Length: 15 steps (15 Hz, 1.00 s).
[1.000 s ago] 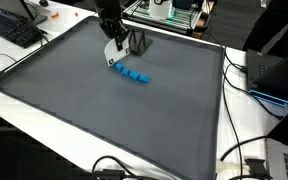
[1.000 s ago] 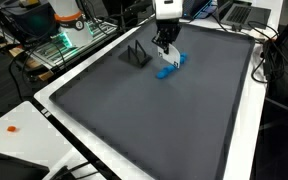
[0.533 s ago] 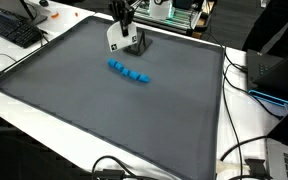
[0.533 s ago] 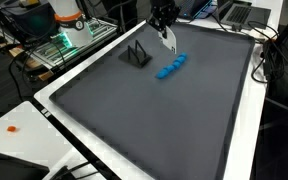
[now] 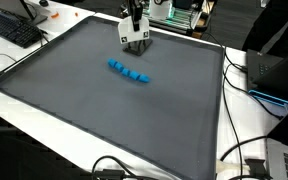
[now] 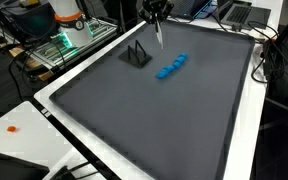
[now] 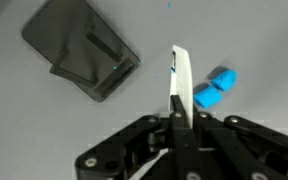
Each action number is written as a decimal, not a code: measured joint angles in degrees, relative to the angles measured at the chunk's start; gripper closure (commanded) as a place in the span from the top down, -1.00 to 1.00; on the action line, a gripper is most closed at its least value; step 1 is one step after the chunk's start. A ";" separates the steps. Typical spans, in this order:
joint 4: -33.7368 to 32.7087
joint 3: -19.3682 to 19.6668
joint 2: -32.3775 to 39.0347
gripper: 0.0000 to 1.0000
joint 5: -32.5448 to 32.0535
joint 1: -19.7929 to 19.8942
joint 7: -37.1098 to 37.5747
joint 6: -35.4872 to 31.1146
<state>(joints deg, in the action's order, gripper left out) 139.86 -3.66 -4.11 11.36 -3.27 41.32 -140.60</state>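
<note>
Tool (image 7: 178,120) clamped on a thin white card (image 7: 181,72), black print unreadable, near dark stand (image 7: 79,52) and blue blocks (image 7: 215,89).

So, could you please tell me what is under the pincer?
Gray mat, with a dark stand and blue blocks on it. The white card in the pincer hides part of the blocks.

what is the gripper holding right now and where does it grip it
A thin white card, pinched at one end by the shut gripper. The rest of the card sticks out past the fingertips, clear of the grey mat.
</note>
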 measured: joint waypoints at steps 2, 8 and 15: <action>1.29 -0.24 -0.31 -0.98 -0.18 0.01 3.32 0.00; 4.56 -0.23 -0.21 -0.98 -1.59 0.79 14.81 -0.50; 7.84 -0.21 0.15 -0.98 -1.59 1.31 23.24 -5.52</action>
<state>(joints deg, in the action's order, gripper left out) 147.70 -3.86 -3.96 9.77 -1.96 64.55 -146.12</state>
